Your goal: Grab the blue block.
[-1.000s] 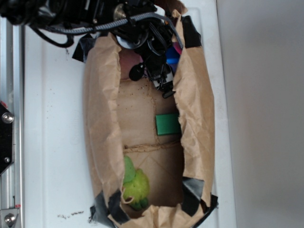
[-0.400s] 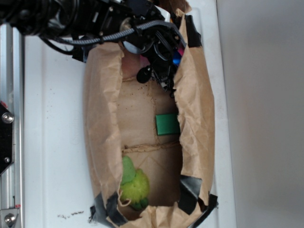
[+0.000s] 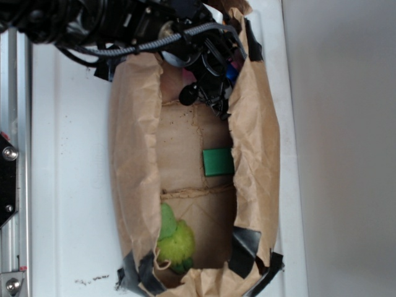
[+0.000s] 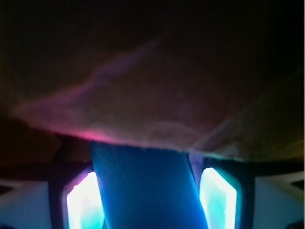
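Since a second ago the arm has pushed further into the top end of the paper bag [image 3: 133, 167], and the end effector [image 3: 218, 86] now sits lower and closer to the bag's right wall; the green block [image 3: 218, 162] and the green soft toy [image 3: 176, 240] have not shifted.

The blue block [image 3: 231, 72] lies at the top right of the bag, tucked against the right paper wall, with only a sliver of blue showing past the end effector in the exterior view. In the wrist view the blue block [image 4: 147, 191] fills the space between the two lit fingers [image 4: 85, 202], one on each side. The fingers bracket it closely, but whether they actually press on it I cannot tell.

The block looks rigid and smooth, probably light, so it should not deform but could slip from a shallow pinch. Its flat long sides are the best place to take hold, near the middle, with the fingers square to the faces. The crumpled paper just behind it is soft and could fold in between finger and block.
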Tool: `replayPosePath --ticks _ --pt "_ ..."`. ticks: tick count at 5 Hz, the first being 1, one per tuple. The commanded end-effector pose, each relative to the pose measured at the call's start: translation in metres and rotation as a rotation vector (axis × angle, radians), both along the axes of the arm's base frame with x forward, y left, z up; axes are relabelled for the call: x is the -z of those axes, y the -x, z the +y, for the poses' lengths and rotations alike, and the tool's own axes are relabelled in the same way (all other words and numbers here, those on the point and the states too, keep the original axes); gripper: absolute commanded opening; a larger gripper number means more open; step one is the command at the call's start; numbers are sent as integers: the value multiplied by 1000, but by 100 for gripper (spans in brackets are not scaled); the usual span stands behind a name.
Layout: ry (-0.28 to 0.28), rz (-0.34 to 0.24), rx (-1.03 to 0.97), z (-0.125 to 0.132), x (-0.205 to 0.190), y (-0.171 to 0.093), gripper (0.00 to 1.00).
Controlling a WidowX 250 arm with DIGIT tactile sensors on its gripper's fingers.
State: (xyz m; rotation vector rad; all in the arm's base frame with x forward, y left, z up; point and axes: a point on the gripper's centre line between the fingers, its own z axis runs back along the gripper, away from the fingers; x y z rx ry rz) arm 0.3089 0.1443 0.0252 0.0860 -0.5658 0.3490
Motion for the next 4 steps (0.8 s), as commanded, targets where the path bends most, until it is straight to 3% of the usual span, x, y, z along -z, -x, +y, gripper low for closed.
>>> replayPosePath --ticks 1,3,4 --pt "-2 13 -54 24 -7 2 0" --pt "95 155 -101 35 -60 47 0" --pt "155 208 -69 22 -90 61 0"
